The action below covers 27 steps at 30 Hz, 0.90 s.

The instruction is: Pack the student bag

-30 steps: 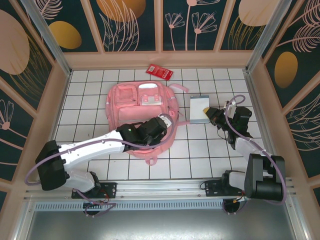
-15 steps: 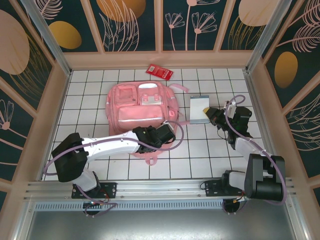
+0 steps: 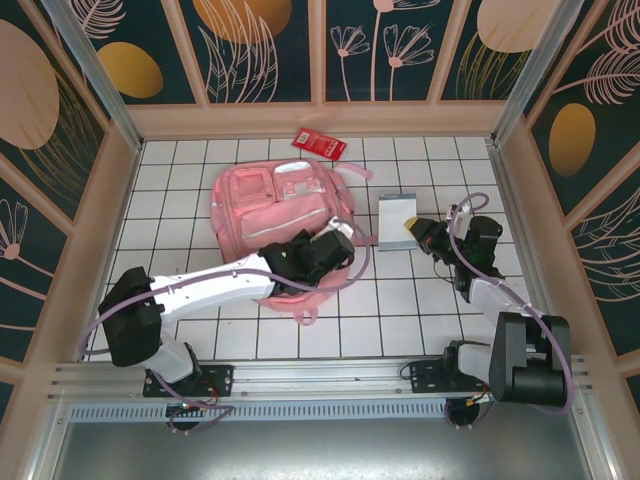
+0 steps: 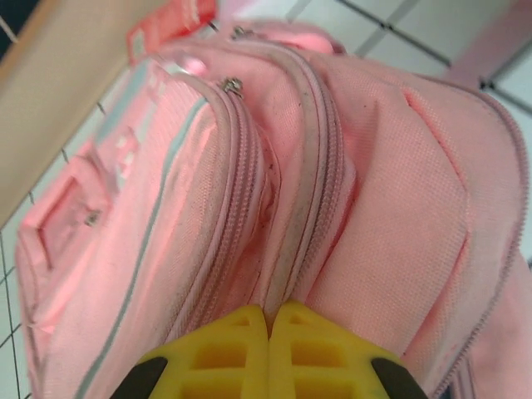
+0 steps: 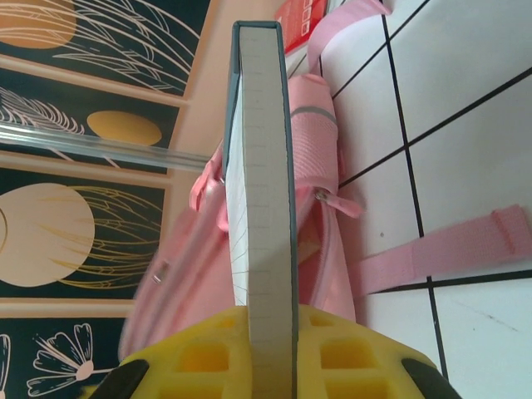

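- The left gripper (image 4: pixel 268 332) had its jaws pressed together, a zipped fold of the student bag (image 4: pixel 391 208) at their tips.
- The right gripper (image 5: pixel 270 337) clamped a grey-covered book (image 5: pixel 259 166) edge-on between its jaws.

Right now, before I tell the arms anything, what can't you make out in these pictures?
- Left wrist view: whether the shut left gripper pinches anything of the student bag; its own fingertips hide the contact.
- Top view: the bag's near side, covered by the left arm.
- Right wrist view: the cover of the book held by the right gripper; seen edge-on.
- Top view: print on the red packet, too small.
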{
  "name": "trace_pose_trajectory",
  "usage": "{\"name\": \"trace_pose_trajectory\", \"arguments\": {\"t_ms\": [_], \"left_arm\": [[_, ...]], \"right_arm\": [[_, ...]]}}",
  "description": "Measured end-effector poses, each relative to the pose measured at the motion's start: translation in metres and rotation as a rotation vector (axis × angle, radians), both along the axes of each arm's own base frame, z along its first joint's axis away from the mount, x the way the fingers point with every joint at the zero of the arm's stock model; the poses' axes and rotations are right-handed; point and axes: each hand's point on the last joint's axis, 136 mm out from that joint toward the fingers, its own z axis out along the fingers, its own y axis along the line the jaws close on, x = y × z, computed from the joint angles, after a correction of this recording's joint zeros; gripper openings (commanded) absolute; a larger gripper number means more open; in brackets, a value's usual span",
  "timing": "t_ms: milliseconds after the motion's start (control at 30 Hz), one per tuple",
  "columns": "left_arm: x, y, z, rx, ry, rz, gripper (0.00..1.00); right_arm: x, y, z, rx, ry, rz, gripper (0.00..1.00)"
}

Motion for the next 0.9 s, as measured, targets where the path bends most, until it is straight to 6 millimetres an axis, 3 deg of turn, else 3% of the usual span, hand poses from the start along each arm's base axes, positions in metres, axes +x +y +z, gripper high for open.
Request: {"name": "trace_pose_trajectory", "arguments": {"t_ms": [233,567,733,900], "left_arm": [[0.039,0.001,0.059,-0.115,-0.095,0.076,0.0],[0.053,-0.001,0.072,-0.112,-0.119,0.083,0.0],[0.055,-0.004,0.074,-0.129,-0.116,0.074,0.0],[0.055,-0.007,0.074,-0.145,-0.109,0.06,0.0]], "right_arm": [[-0.021,0.031,-0.016,0.017,0.046,0.088,0.0],[-0.047,0.115,-0.022,0.052,0.091,0.302,0.0],[-0.035,0.15,-0.024,0.062,0.116,0.353,0.0],[-0.003,0.177,-0.015,0.086,0.099,0.353,0.0]]}}
